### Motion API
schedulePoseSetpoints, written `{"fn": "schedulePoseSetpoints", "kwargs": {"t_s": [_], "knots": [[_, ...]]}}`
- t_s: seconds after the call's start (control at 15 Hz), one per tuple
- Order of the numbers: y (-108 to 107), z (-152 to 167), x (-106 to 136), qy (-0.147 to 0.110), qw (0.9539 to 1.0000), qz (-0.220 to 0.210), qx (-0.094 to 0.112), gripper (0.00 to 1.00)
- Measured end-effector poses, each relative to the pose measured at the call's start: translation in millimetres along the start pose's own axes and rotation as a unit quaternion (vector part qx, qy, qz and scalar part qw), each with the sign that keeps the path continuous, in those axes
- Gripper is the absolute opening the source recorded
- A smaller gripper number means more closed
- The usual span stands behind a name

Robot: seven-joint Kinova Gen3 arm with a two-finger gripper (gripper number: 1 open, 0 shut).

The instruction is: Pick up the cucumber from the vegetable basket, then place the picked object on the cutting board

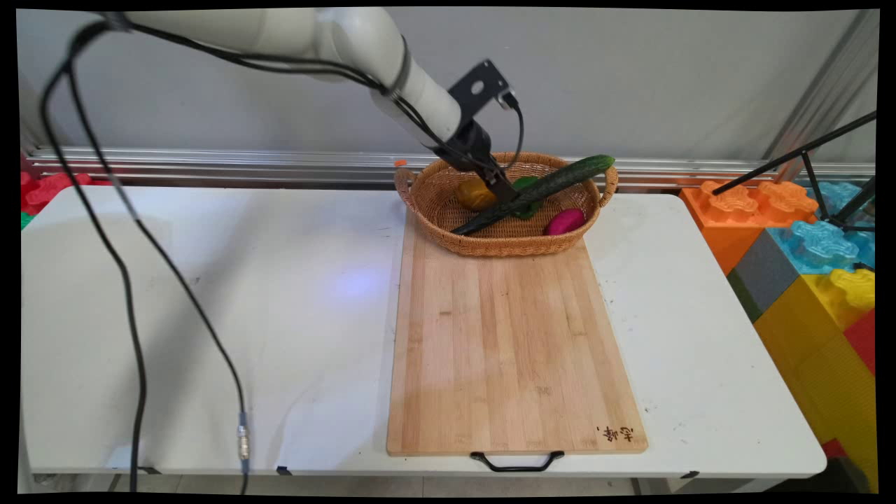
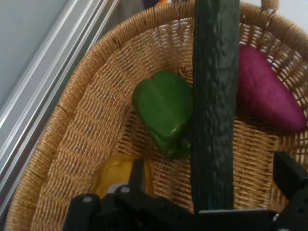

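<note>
Counts on the table

There was one wicker basket (image 1: 427,203), and in it lay one cucumber (image 1: 553,185), one green pepper (image 2: 163,110), one yellow pepper (image 1: 474,194) and one purple vegetable (image 1: 564,222). One wooden cutting board (image 1: 511,350) lay on the one white table (image 1: 210,315).
</note>
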Motion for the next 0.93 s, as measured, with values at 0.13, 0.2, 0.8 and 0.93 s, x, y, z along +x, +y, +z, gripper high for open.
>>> {"fn": "schedulePoseSetpoints", "kwargs": {"t_s": [0.13, 0.2, 0.8, 0.93], "knots": [[2, 20, -3, -0.008, 0.9999, 0.007, 0.005, 1.0], [3, 27, -4, -0.01, 0.9999, 0.01, 0.007, 1.0], [16, 57, -13, -0.029, 0.9992, 0.023, 0.013, 0.0], [17, 55, -13, -0.032, 0.9991, 0.024, 0.014, 0.0]]}}
